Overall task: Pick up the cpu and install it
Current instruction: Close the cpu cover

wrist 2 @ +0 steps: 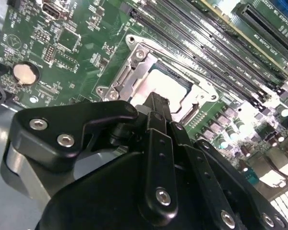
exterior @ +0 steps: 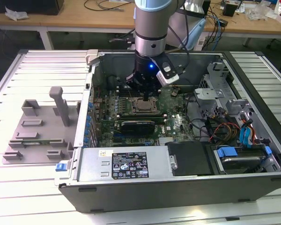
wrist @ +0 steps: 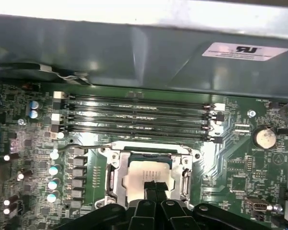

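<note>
The cpu [wrist: 137, 176], a flat square chip with a pale silvery top, lies flat inside the metal socket frame [wrist: 113, 178] on the green motherboard. It also shows in the second wrist view as the cpu [wrist 2: 156, 85], and in the exterior view as the cpu [exterior: 143, 106] in the middle of the open case. My gripper [wrist: 156, 188] hangs straight above it, and its two black fingertips [wrist: 151, 188] are pressed together over the chip's near edge. Whether they touch the chip's top I cannot tell. In the exterior view the gripper [exterior: 144, 96] sits just over the socket.
Memory slots [wrist: 134, 120] run beside the socket, with a coin battery [wrist: 265, 138] nearby. The case wall [exterior: 86, 117] stands at the exterior view's left, beyond it a grey fixture [exterior: 37, 131]. A power supply [exterior: 126, 164], cables and blue-tabbed drive bays [exterior: 241, 152] fill the case's front and right.
</note>
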Controlling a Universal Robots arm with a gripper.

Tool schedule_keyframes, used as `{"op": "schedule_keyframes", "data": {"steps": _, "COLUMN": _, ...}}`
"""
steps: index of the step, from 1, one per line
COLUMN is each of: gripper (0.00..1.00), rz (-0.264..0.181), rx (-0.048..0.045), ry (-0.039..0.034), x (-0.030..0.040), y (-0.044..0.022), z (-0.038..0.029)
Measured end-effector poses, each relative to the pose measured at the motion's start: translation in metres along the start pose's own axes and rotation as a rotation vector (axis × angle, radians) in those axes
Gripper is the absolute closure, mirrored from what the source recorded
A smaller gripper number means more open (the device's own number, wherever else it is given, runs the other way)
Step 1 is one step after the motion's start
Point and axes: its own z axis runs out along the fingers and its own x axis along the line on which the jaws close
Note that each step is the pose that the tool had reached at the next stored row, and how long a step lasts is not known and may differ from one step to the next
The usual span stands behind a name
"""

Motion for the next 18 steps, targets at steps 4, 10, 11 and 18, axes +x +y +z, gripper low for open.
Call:
{"op": "schedule_keyframes", "data": {"steps": 4, "gripper": 0.89, "rz": 0.014, "rx": 0.0046, "ry": -0.0066, "x": 0.0023, "y": 0.0001, "z": -0.0003}}
{"op": "schedule_keyframes", "data": {"steps": 10, "gripper": 0.89, "rz": 0.013, "rx": 0.0050, "ry": -0.0069, "x": 0.0023, "y": -0.0015, "z": -0.0061}}
{"op": "schedule_keyframes", "data": {"steps": 11, "gripper": 0.89, "rz": 0.013, "rx": 0.0049, "ry": -0.0070, "x": 0.0024, "y": -0.0023, "z": -0.0060}}
{"op": "schedule_keyframes", "data": {"steps": 18, "gripper": 0.89, "rz": 0.013, "rx": 0.0051, "ry": -0.0102, "x": 0.0066, "y": -0.0036, "z": -0.0084}}
